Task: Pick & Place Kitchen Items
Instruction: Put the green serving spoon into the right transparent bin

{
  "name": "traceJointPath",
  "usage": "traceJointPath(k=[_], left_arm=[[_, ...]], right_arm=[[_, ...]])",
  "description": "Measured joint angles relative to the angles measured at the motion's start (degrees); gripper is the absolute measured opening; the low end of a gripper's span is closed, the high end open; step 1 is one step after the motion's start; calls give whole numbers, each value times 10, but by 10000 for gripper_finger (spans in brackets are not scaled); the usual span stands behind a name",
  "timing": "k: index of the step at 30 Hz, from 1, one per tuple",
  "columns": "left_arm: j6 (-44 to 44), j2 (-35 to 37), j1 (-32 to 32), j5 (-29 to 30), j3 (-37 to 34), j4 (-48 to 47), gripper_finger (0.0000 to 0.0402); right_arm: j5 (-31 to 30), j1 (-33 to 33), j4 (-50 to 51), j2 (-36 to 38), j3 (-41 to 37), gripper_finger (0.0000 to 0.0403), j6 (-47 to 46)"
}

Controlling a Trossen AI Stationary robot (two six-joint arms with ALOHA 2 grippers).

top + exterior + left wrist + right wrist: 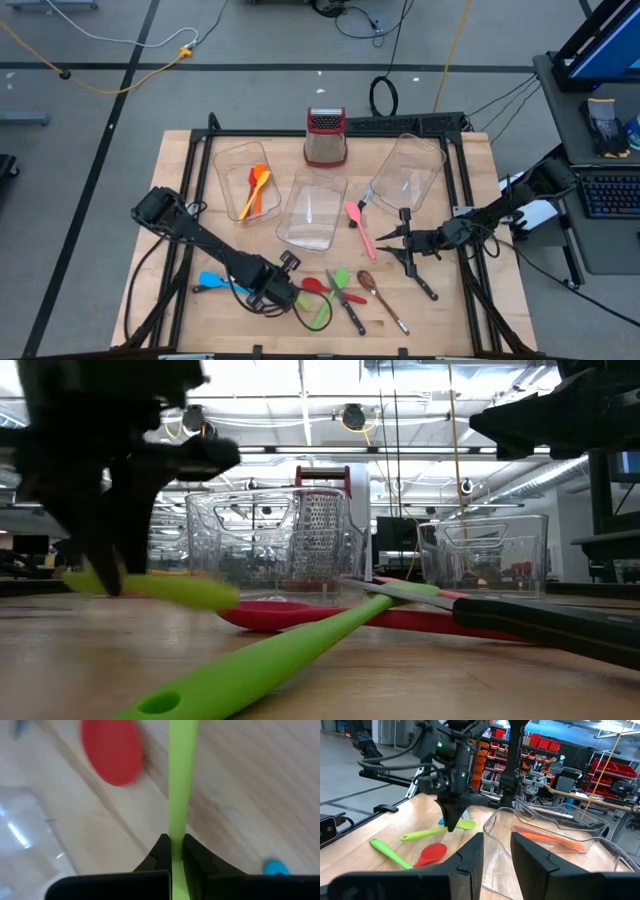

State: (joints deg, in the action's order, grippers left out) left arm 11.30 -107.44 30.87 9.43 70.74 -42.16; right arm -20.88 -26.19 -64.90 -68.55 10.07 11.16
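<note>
Now | green spatula (183, 775) handle clamped between left hand (172, 851) fingers

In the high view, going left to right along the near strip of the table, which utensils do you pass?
Blue utensil → left gripper shut on a green utensil → red spoon → black-handled knife → brown spoon.

The left arm stands at the table's (180, 170) nine o'clock edge. Three clear bins (312, 212) and the grater (325, 137) block twelve o'clock. At six o'clock, crossed utensils (red spoon (316, 285), black-handled knife (349, 305), brown spoon (382, 300)) crowd the left gripper (283, 292).
</note>
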Motion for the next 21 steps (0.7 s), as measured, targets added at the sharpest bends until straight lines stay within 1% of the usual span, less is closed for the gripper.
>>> traceJointPath(k=[5, 10, 16, 19, 21], left_arm=[[-3, 0, 4, 6, 43, -46, 11], [-8, 1, 10, 8, 91, -70, 8], [-61, 2, 11, 25, 143, -83, 9], [-97, 2, 9, 26, 162, -83, 9], [-122, 2, 5, 29, 171, -82, 8]], right_arm=[[0, 0, 0, 0, 0, 89, 0], [0, 0, -5, 0, 0, 89, 0], [1, -3, -14, 0, 0, 89, 0], [3, -10, -33, 0, 0, 89, 0], [14, -13, -51, 0, 0, 89, 0]])
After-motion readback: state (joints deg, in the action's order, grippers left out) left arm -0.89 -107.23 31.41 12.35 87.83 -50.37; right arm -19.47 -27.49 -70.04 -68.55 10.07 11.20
